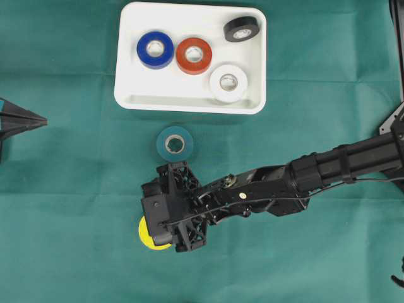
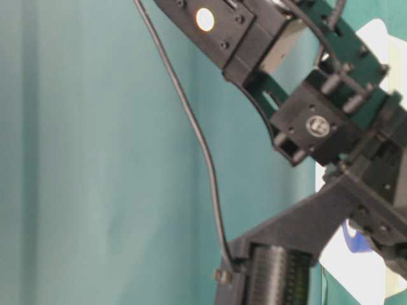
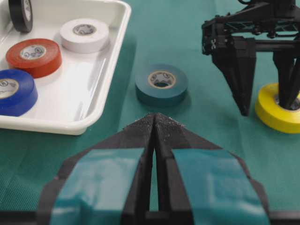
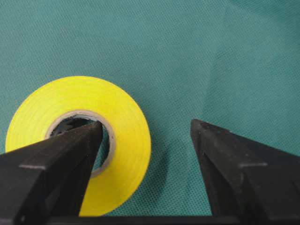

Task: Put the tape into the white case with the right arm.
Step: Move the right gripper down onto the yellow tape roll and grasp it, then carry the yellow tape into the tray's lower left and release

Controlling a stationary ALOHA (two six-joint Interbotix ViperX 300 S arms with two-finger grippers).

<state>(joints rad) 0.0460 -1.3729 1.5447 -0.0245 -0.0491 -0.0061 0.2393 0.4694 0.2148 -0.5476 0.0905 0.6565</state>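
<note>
Green cloth [image 1: 69, 189] covers the table; at twelve o'clock, the white case [image 1: 129, 95] holds four rolls. The right gripper [image 4: 145, 133] straddles the yellow tape [image 4: 129, 122] at six o'clock, fingers apart, one inside its core. The left gripper [image 3: 154, 124] is pinched closed.

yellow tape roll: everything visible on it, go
The yellow tape roll is a glossy ring with a grey inner core, lying flat on the green cloth, outside the white case. The right end effector straddles its wall: one finger in the core hole, the other outside, apart from it. Jaws open.
</note>
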